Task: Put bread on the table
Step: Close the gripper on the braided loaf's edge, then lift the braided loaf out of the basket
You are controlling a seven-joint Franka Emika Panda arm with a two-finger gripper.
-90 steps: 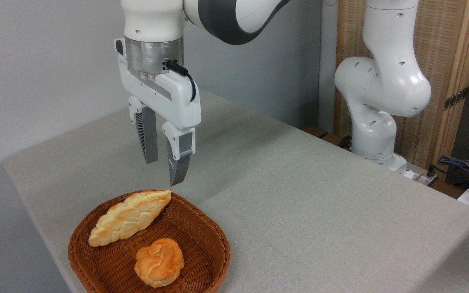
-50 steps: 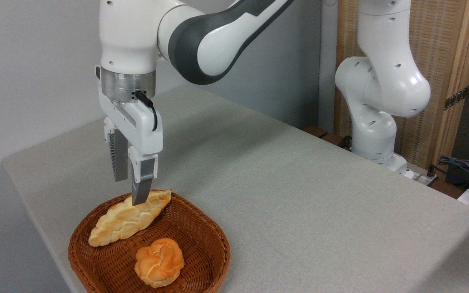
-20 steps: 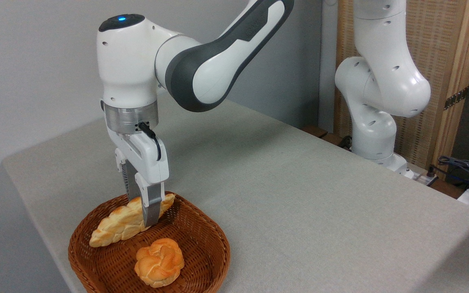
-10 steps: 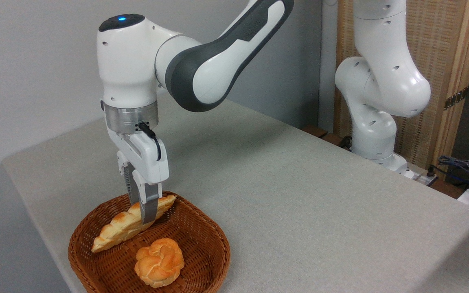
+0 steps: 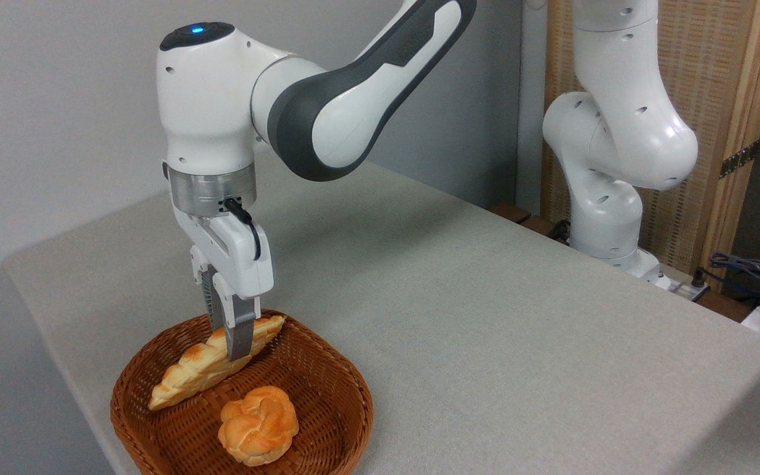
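The bread (image 5: 189,373), a long braided pale golden loaf, lies tilted on its edge in the brown wicker basket (image 5: 327,422). Its right end rests on the basket's far rim and its left tip points down into the basket. My gripper (image 5: 231,349) comes straight down from above and is shut on the bread near its right end, with one grey finger (image 5: 240,333) in front and the other behind the loaf. The table (image 5: 485,316), covered in light grey-beige cloth, spreads to the right of the basket.
A small round orange knotted bun (image 5: 258,424) sits in the basket's front half, below the loaf. The arm's white base (image 5: 607,218) stands at the table's far right edge, with cables (image 5: 749,270) beyond it. The basket is near the table's front left edge.
The gripper came down over the loaf and closed on its right end. The loaf turned from lying flat onto its edge. In the last half second almost nothing moved.
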